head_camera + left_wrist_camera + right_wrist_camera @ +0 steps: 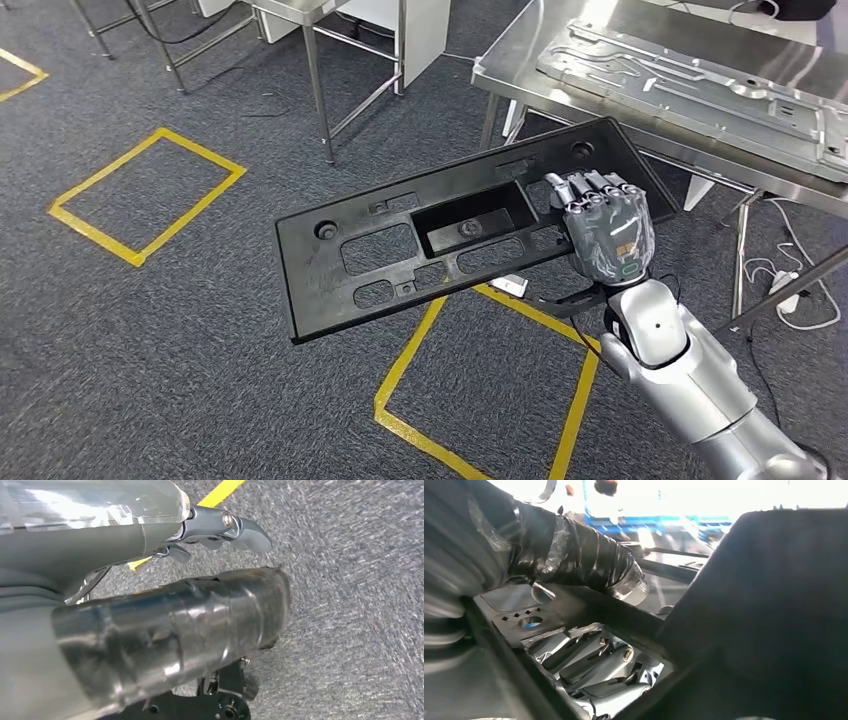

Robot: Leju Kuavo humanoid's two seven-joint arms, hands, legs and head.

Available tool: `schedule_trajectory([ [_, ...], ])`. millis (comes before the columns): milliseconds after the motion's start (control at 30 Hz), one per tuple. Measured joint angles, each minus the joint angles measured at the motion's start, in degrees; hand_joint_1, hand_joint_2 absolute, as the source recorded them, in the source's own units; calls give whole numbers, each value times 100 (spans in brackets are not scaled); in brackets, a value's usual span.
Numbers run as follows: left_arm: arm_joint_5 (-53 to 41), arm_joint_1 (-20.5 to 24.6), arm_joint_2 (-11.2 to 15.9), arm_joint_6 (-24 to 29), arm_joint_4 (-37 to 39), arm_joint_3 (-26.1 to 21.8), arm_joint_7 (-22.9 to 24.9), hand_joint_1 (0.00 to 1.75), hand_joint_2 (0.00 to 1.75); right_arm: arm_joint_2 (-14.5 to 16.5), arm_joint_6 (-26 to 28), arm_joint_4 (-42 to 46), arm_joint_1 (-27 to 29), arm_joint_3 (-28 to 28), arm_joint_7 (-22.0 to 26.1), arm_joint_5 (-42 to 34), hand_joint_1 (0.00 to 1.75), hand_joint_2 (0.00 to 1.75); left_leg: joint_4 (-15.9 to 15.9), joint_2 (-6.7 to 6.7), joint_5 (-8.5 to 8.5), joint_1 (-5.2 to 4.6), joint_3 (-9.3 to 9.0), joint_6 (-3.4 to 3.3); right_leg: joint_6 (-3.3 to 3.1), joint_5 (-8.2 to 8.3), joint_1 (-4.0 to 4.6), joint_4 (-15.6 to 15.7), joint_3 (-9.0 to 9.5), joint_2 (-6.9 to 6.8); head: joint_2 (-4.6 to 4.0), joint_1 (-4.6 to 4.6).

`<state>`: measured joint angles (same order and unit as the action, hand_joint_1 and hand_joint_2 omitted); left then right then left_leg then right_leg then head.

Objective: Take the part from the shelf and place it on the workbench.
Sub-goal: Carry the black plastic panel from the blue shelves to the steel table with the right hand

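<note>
Industrial workshop: steel workbench point(520, 75) bearing stamped metal panel point(700, 85), yellow floor tape point(145, 195) (marked zones), grey carpet.

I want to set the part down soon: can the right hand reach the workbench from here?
Probably yes. The right hand holds the black part by its near-bench end, and the workbench edge lies just beyond it with nothing between. A metal panel already covers much of the top, so free space looks tight.

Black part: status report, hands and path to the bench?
Right hand grips black part, carried over the floor. Left hand empty, hanging. Metal panel already lies on the workbench.
</note>
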<state>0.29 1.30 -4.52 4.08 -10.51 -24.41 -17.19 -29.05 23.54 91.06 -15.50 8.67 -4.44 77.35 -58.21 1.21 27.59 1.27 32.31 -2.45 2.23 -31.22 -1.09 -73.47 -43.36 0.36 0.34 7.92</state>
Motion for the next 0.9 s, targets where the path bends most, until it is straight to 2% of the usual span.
schedule_trajectory([
  [33, -13, 0, -2, -2, 0, -14, -2, 0, 0, 71, 58, 50, 107, -92, 12, -41, 175, 175, -1, 85, 33, 0, -33, 14, 16, 108, -19, 63, 12, -28, 0, 1],
  [67, -27, 2, -8, -5, 0, -25, -5, 0, 0, 131, 102, 101, 192, -175, 31, -81, 175, 175, -2, 169, 68, 1, -75, 31, 22, 301, -30, 343, 144, -81, 0, 1],
  [133, -43, 4, -19, -14, 0, -38, -13, 0, 0, 224, 157, 193, 309, -324, 71, -129, 175, 175, 1, 316, 141, -16, -168, 85, -10, 627, 3, 1090, 523, -357, -1, 1],
  [167, -46, 6, -23, -15, 0, -42, -16, 0, 0, 263, 172, 231, 346, -389, 83, -139, 175, 175, 11, 380, 172, -29, -206, 120, -46, 697, 34, 1332, 647, -472, -1, 0],
  [200, -46, 14, -25, -16, 0, -45, -19, 0, 0, 298, 180, 260, 378, -445, 87, -142, 175, 175, 22, 445, 197, -42, -240, 157, -87, 696, 65, 1435, 695, -532, -1, -1],
  [233, -46, 23, -26, -16, 0, -47, -22, 0, 0, 329, 189, 283, 407, -497, 88, -144, 175, 175, 41, 515, 217, -52, -275, 193, -128, 677, 89, 1431, 692, -500, -1, -2],
  [267, -47, 38, -27, -17, -1, -48, -25, 0, 0, 350, 196, 308, 435, -544, 91, -144, 175, 175, 66, 592, 240, -56, -321, 231, -160, 671, 90, 1446, 698, -404, -1, -2],
  [300, -48, 52, -27, -17, -2, -48, -27, 0, 0, 369, 204, 333, 469, -589, 97, -144, 175, 175, 63, 595, 274, -49, -364, 266, -191, 671, 74, 1475, 728, -323, 0, -3],
  [333, -50, 58, -27, -17, -4, -49, -29, 0, 0, 385, 213, 354, 490, -633, 105, -142, 175, 175, -4, 502, 337, -41, -370, 292, -224, 673, 55, 1511, 767, -247, 0, -5],
  [367, -52, 61, -27, -17, -5, -50, -30, 0, 0, 406, 220, 370, 502, -668, 114, -139, 175, 175, -195, 344, 453, -32, -301, 310, -259, 678, 37, 1547, 808, -173, 0, -9],
  [433, -66, 52, -27, -19, -7, -51, -29, 0, 0, 471, 230, 380, 526, -705, 123, -135, 175, 175, -903, 8, 777, -17, 74, 316, -319, 669, 30, 1571, 844, -24, 0, -15],
  [467, -74, 47, -28, -19, -7, -51, -28, 0, 0, 506, 230, 380, 547, -716, 125, -132, 175, 175, -1281, -58, 901, -19, 306, 316, -340, 659, 41, 1564, 846, 60, 0, -16],
  [500, -84, 38, -29, -18, -7, -51, -27, 0, 0, 534, 231, 380, 573, -726, 130, -124, 175, 175, -1514, -82, 922, -22, 479, 314, -350, 647, 52, 1551, 849, 151, 1, -16],
  [533, -94, 30, -30, -13, -7, -50, -26, 0, 0, 550, 232, 381, 596, -738, 135, -107, 175, 175, -1547, -94, 818, -24, 564, 307, -355, 631, 62, 1532, 852, 242, 1, -16],
  [567, -106, 22, -30, -5, -7, -51, -26, 0, 0, 563, 235, 386, 612, -753, 142, -67, 175, 175, -1361, -106, 608, -25, 545, 290, -355, 610, 70, 1508, 856, 318, 1, -17],
  [600, -121, 17, -27, 1, -7, -51, -26, 0, 0, 570, 239, 396, 629, -770, 147, 3, 175, 175, -1010, -129, 341, -28, 443, 262, -349, 584, 74, 1478, 861, 386, 1, -17],
  [633, -135, 15, -22, 7, -7, -53, -26, 0, 0, 576, 244, 410, 651, -789, 148, 104, 175, 175, -656, -165, 148, -38, 329, 226, -336, 555, 82, 1444, 860, 437, 0, -17],
  [667, -149, 23, -18, 9, -7, -55, -26, 0, 0, 581, 241, 426, 674, -809, 146, 213, 175, 175, -374, -198, 29, -45, 231, 194, -314, 532, 89, 1412, 850, 479, 0, -16],
  [700, -158, 38, -16, 9, -7, -57, -25, 0, 0, 583, 227, 442, 700, -827, 143, 301, 175, 175, -195, -227, -21, -52, 171, 176, -296, 511, 95, 1382, 837, 506, -1, -16],
  [733, -163, 53, -16, 8, -7, -59, -25, 0, 0, 584, 206, 452, 726, -843, 141, 357, 175, 175, -139, -247, -2, -59, 151, 171, -287, 501, 98, 1369, 825, 518, -1, -16],
  [900, -169, 58, -22, 7, -7, -78, -25, 0, 0, 584, 135, 475, 791, -894, 141, 387, 175, 175, -104, -280, -15, -71, 133, 156, -280, 497, 88, 1413, 856, 487, 1, -15],
])
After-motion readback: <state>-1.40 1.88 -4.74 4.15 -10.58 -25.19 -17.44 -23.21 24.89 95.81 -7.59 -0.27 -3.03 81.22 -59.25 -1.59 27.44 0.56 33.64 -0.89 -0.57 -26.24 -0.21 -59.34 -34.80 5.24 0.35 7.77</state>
